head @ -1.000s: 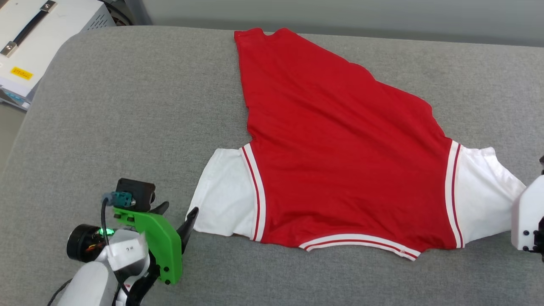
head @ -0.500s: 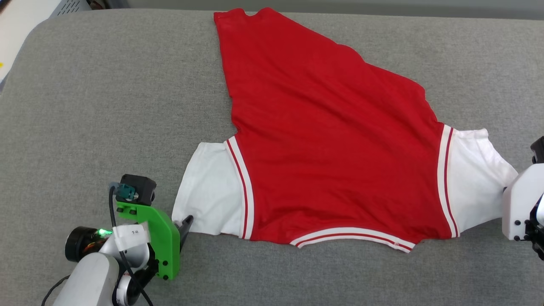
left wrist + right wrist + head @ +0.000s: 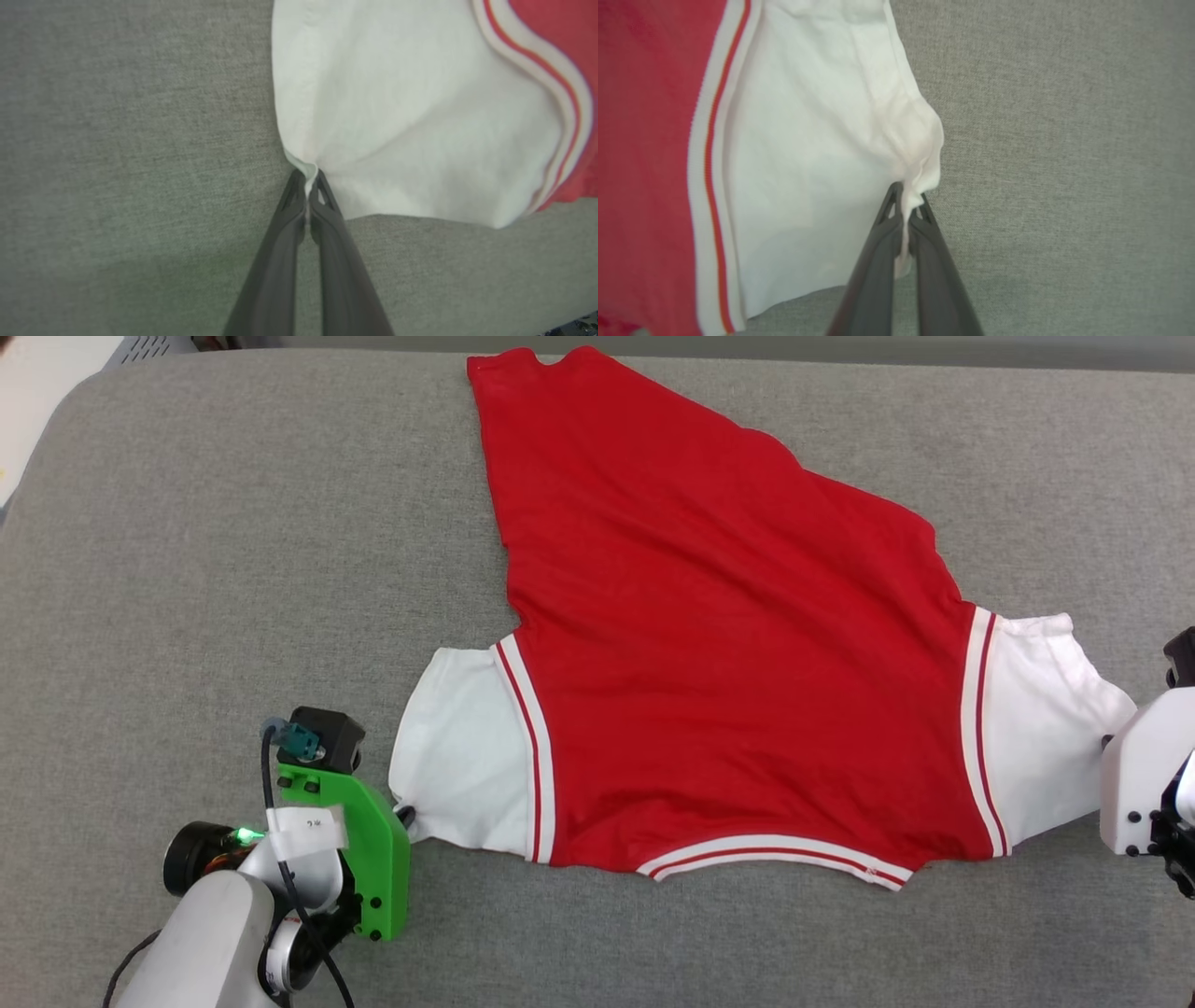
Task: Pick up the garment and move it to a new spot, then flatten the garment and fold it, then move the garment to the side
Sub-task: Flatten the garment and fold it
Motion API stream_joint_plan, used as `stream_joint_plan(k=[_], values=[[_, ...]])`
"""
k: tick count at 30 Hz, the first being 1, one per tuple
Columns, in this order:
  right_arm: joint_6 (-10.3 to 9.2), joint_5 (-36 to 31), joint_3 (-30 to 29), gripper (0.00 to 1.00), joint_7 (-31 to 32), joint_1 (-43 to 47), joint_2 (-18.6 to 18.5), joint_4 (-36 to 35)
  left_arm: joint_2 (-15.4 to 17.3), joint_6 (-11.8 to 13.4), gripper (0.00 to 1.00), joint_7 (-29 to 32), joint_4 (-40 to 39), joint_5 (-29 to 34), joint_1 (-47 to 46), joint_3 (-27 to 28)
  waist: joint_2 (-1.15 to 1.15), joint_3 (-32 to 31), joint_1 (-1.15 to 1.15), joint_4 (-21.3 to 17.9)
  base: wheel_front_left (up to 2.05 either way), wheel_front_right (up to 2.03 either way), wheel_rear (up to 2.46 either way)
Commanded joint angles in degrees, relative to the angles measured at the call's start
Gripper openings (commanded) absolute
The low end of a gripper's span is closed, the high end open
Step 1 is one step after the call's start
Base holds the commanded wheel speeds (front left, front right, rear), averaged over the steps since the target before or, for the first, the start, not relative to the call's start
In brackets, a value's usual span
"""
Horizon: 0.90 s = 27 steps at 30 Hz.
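Garment (image 3: 728, 644) spread on the grey cloth-covered table (image 3: 233, 569), plain red side up, striped collar (image 3: 775, 859) nearest the robot and hem at the far edge. The red body lies skewed, narrowing toward the far left, so the garment is not yet flat. Left hand (image 3: 307, 186), jaws closed, pinches the outer edge of the white sleeve (image 3: 411, 116) on the robot's left; creases fan out from the pinch, a sign of light tension. Right hand (image 3: 906, 205), likewise closed, nips a bunched fold at the outer edge of the opposite sleeve (image 3: 808, 140). Holding both sleeve ends gives a wide, symmetric grip. This probably serves to lift the shirt evenly or draw it taut sideways. Judged stage: pick-up or flattening, with the fold and the move aside not yet done. A thin edge grip may slip under pull.
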Motion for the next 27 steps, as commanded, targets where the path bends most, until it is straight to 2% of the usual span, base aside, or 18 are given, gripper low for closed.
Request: stream_joint_plan(k=[1, 10, 19, 27], values=[[-0.02, 0.3, 0.1, 0.0, -0.6, -0.7, -0.2, 0.2, -0.8, -0.3, 0.0, 0.3, 1.9, -0.2, 2.3, -1.3, 0.69, -0.7, 0.0, 0.2, 0.0, 0.0, 0.0], [-0.02, 3.2, -0.1, 0.0, -1.6, -1.0, -1.8, -0.8, -0.4, -0.5, 0.0, -4.9, -5.1, -4.5, 2.6, 3.8, 0.69, -6.4, 0.0, 0.8, 0.0, 0.0, 0.0], [-0.02, 8.5, -1.0, 0.0, -3.8, -4.7, -5.1, -8.3, 4.0, 1.0, 0.0, -6.4, -17.0, -5.6, 1.8, 10.0, 0.69, -11.8, 0.0, 0.4, 0.0, 0.0, 0.0], [-0.02, 12.4, -2.8, 0.0, -1.4, -13.0, -7.2, -12.2, 6.9, 2.6, 0.0, -6.4, -28.6, -6.0, -4.0, 15.3, 0.69, -14.0, 0.0, -1.2, 0.0, 0.0, 0.0]])
